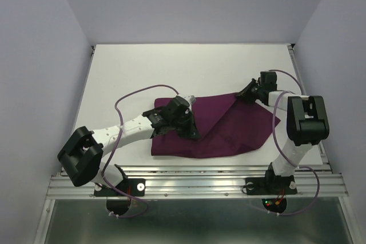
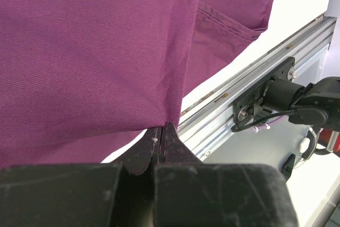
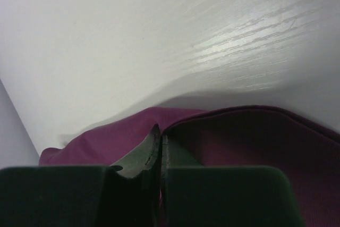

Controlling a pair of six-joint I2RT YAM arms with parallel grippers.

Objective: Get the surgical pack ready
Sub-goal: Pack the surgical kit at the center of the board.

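While the left gripper [image 2: 161,131] and right gripper [image 3: 159,134] each pinch the surgical pack [image 1: 229,130] with jaws fully closed, folding looks underway; next, both should lift together.

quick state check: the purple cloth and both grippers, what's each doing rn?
surgical pack: lying on the table, partly folded over itself, creased, pinched in two places.
left gripper: shut on the surgical pack, fabric pulled taut to its tips.
right gripper: shut, apparently pinching the surgical pack at its far edge.
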